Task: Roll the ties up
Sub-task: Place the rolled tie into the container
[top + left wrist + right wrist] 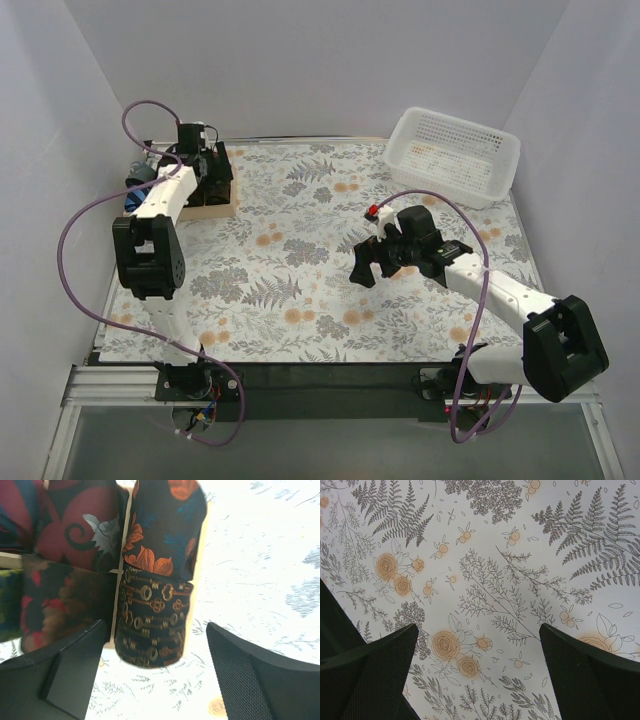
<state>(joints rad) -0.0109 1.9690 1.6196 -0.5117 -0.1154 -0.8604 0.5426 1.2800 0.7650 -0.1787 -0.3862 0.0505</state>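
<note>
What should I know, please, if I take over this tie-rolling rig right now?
Left gripper: open, jaws either side of the key-patterned tie, not touching it.
Right gripper: open, holding nothing, above the tablecloth.
Ties: the key-patterned roll, orange-floral roll and maroon rolls appear packed together in the wooden tray, far left.
Done: every tie in view is rolled.
Left: no unrolled tie shows, none in the white basket; withdraw the left arm.
</note>
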